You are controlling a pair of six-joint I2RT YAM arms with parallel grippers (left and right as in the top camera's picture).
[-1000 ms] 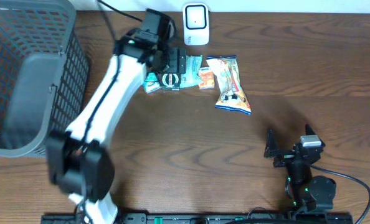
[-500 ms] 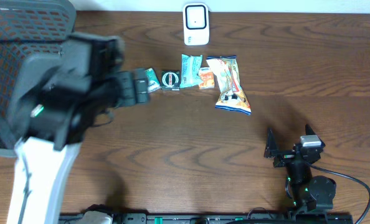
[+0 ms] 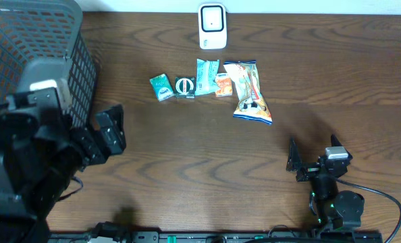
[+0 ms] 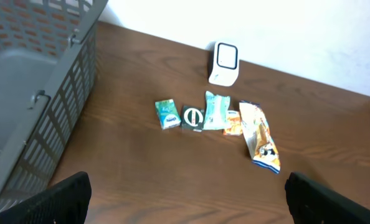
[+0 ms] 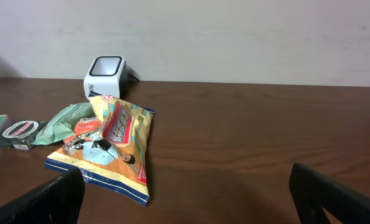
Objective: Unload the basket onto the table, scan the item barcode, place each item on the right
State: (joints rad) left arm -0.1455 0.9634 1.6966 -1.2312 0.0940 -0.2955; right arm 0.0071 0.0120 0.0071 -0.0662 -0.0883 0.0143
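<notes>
Fingers on the left gripper (image 3: 113,130) are spread wide with nothing between them. The right gripper (image 3: 311,154) is likewise wide and empty, parked at the near right.

Change over the last second: the left arm was stretched over the row of goods below the scanner (image 3: 212,26). It has now pulled back to the near left, close beside the basket (image 3: 83,67).

The green packet (image 3: 161,87) it was over lies flat at the row's left end, just beside the black round-logo pack (image 3: 184,87). The teal pouch (image 3: 206,75) and snack bag (image 3: 249,91) lie further right.

My read: that packet has been set down, and nothing is in hand for the scanner (whether it got read, I cannot tell).

Room: open table (image 3: 207,169) lies between both arms and the row. The basket wall crowds the left arm, and the scanner sits at the far edge.
</notes>
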